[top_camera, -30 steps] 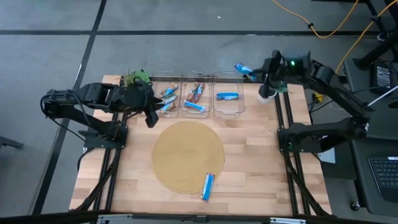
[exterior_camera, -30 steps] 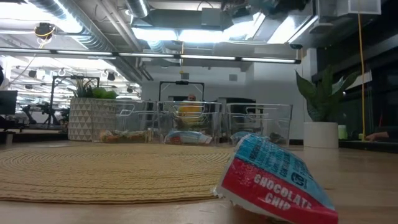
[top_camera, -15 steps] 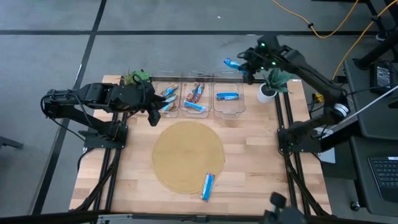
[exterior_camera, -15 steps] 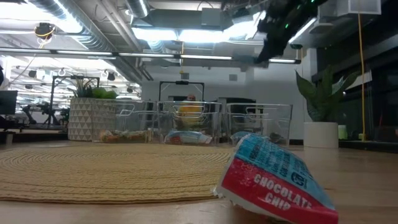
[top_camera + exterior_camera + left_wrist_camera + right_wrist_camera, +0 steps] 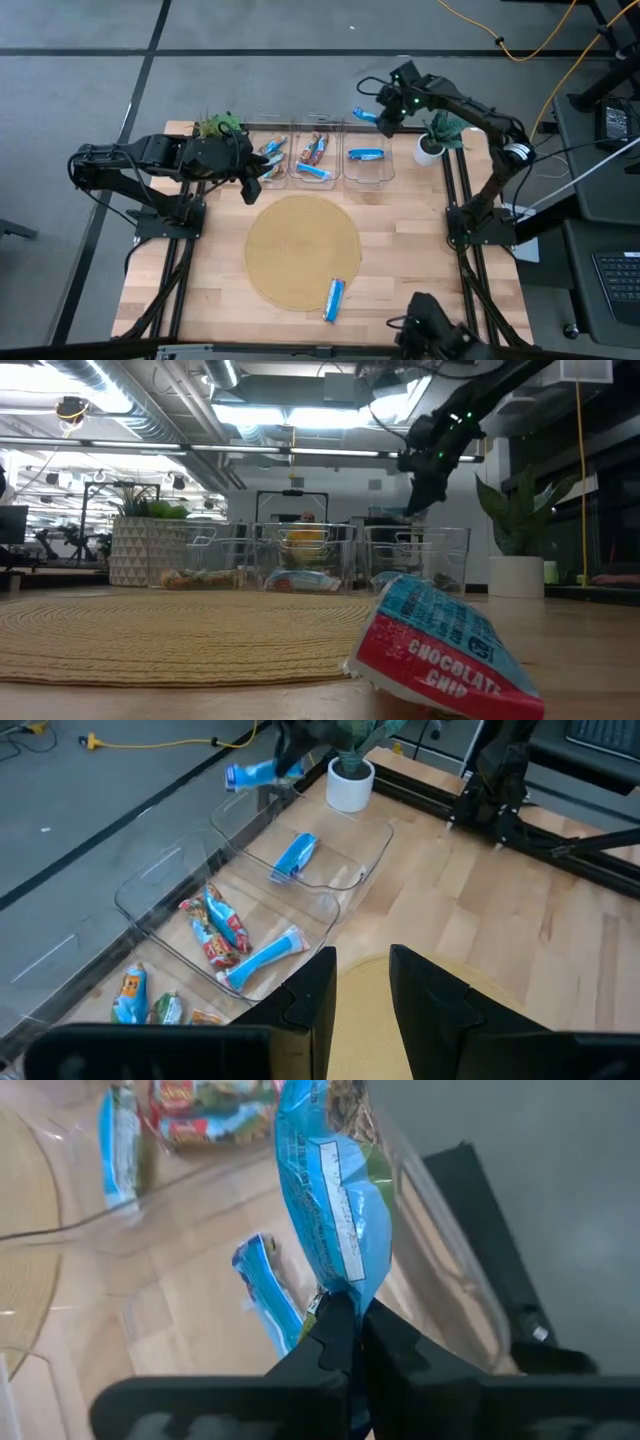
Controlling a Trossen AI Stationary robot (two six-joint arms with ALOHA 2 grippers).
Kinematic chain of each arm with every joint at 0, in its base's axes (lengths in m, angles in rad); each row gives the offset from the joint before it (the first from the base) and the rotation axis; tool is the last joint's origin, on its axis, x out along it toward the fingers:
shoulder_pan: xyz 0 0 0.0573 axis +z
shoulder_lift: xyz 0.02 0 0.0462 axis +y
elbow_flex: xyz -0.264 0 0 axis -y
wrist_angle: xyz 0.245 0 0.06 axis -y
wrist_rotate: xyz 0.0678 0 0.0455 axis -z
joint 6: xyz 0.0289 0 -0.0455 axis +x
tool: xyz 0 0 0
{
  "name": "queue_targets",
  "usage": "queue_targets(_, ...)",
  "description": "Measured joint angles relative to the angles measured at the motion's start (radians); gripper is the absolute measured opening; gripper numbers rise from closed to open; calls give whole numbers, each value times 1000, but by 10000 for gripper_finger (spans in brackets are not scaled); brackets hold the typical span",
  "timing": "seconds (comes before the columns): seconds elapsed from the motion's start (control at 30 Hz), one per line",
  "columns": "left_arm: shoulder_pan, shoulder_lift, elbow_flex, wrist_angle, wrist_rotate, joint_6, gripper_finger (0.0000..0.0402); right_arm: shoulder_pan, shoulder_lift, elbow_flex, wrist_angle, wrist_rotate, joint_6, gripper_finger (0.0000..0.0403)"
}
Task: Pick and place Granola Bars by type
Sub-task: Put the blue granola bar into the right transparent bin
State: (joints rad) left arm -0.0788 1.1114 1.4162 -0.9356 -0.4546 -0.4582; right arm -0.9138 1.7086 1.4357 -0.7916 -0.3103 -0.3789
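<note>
High view: wood table [image 5: 420, 250], round woven mat [image 5: 303, 250]; right gripper [image 5: 381, 116] pinching bar [image 5: 364, 114]

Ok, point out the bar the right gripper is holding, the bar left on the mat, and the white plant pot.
held bar [image 5: 364, 115], high view, wrapper middle
bar on the mat [image 5: 334, 298], high view, wrapper middle
white plant pot [image 5: 428, 150], high view, rim

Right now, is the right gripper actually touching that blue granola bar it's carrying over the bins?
Touching. The right wrist view shows the right gripper pinched shut on the bottom edge of the blue granola bar, which hangs from it above the clear bins.
</note>
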Motion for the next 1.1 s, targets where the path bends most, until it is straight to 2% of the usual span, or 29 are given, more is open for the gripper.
queue_targets(0.27,0,0,0,0,-6,34,88,1,64,-87,62,2,38,12)
queue_targets(0.67,0,0,0,-1,-12,35,88,1,72,-224,202,49,93,20)
queue_targets(1.0,0,0,0,0,-24,35,88,1,72,-236,215,48,109,29)
queue_targets(1.1,0,0,0,0,-24,35,88,2,72,-236,221,47,108,43)
